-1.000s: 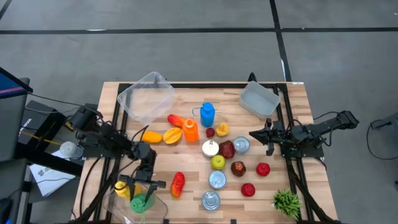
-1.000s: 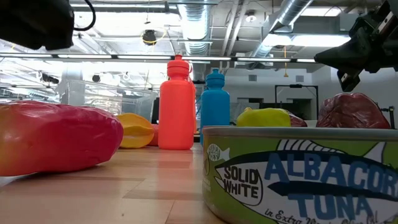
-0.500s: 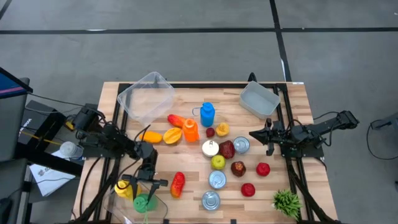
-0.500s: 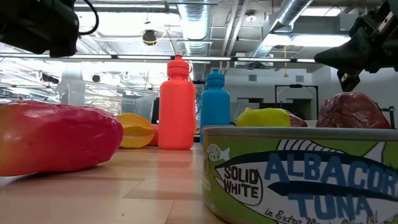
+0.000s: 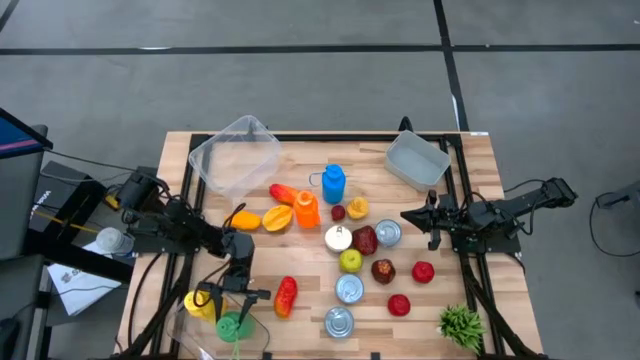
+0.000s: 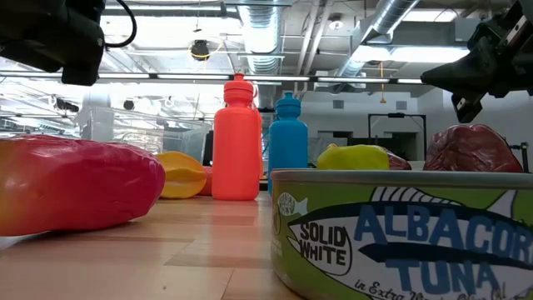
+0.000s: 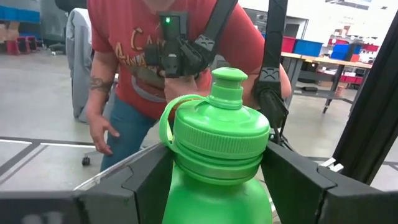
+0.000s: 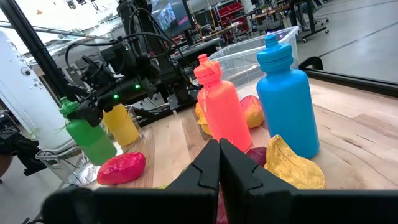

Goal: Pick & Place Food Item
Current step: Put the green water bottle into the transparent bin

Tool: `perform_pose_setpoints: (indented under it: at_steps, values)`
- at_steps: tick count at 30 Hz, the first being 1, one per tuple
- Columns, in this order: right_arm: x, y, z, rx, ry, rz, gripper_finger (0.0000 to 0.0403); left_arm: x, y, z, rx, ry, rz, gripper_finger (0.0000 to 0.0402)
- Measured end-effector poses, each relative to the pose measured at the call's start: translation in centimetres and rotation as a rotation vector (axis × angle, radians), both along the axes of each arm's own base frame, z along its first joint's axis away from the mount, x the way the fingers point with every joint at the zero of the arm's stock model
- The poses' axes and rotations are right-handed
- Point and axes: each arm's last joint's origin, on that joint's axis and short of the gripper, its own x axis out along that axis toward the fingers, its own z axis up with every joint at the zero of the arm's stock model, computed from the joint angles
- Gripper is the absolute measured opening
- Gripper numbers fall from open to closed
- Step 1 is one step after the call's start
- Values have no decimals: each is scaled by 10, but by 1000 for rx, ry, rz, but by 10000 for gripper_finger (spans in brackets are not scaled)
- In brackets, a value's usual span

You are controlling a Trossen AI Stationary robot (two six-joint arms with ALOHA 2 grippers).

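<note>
While the large clear bin (image 5: pixel 235 155) near the surface's (image 5: pixel 300 250) far left corner is sitting empty, the left hand (image 5: pixel 232 297) is clamping the green bottle (image 7: pixel 214 162) at the near left corner, inside a clear container (image 5: pixel 190 322) beside a yellow bottle (image 5: pixel 197 304); releasing probably comes next. The right hand (image 5: pixel 428 214) is waiting shut.

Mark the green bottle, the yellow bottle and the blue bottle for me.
green bottle (image 7: pixel 219 137): left wrist view, on its screw cap.
yellow bottle (image 8: pixel 122 124): right wrist view, mid-body.
blue bottle (image 5: pixel 334 183): high view, on its top.
</note>
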Motion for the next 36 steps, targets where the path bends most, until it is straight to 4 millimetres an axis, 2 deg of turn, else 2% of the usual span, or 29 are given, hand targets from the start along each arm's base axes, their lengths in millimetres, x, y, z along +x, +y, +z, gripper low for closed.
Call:
perform_pose_setpoints:
  at_steps: [10, 25, 36]
  values:
    - [0, 0, 0, 0, 0, 0, 0, 0, 0, -1, 6, 7, 2, 223]
    - [0, 0, 0, 0, 0, 0, 0, 3, 0, -2, 15, 25, 100, 224]
    - [0, 0, 0, 0, 0, 0, 0, 5, 1, -2, 18, 53, 151, 281]
